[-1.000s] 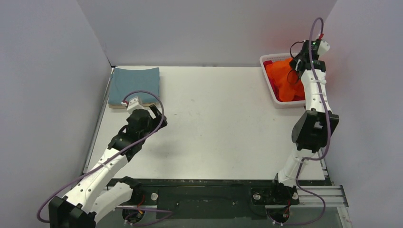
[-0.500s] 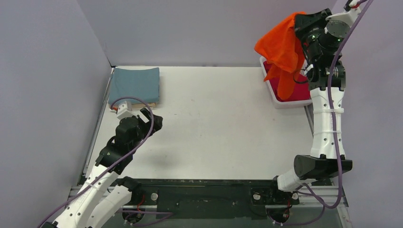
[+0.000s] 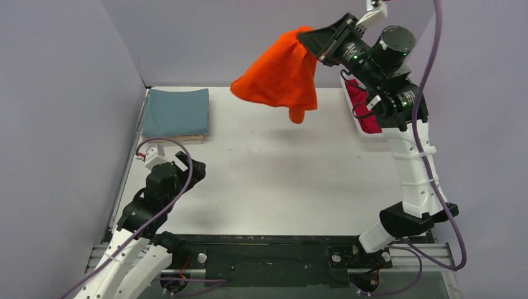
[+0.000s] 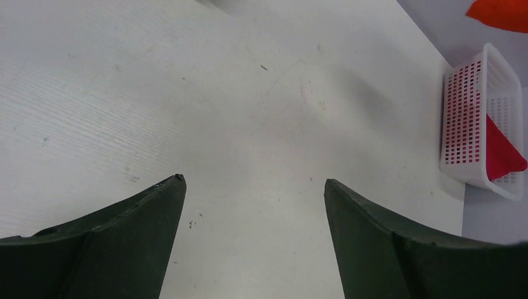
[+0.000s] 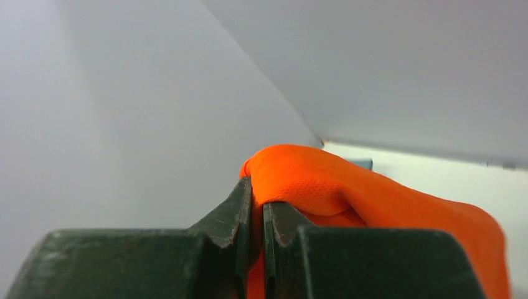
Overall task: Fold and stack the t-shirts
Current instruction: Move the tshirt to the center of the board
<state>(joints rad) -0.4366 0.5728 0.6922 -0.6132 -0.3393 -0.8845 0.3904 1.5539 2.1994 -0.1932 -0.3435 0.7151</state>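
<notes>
My right gripper (image 3: 309, 36) is shut on the bright orange t-shirt (image 3: 278, 75) and holds it high over the far middle of the table, the cloth hanging down. In the right wrist view the orange cloth (image 5: 348, 193) is pinched between the closed fingers (image 5: 256, 205). The crimson red t-shirt (image 3: 368, 109) lies in the white lattice basket (image 3: 356, 115) at the far right; it also shows in the left wrist view (image 4: 501, 149). The folded teal-blue t-shirt (image 3: 176, 111) lies on a beige one (image 3: 180, 137) at the far left. My left gripper (image 3: 190, 163) is open and empty above the table.
Grey walls (image 3: 75, 93) close in the table on the left, back and right. The white tabletop (image 3: 274, 168) spreads between the stack and the basket. A black rail (image 3: 268, 246) runs along the near edge.
My right gripper has lifted the orange t-shirt out of the basket and swung it up and to the left. My left arm has drawn back toward the near left.
</notes>
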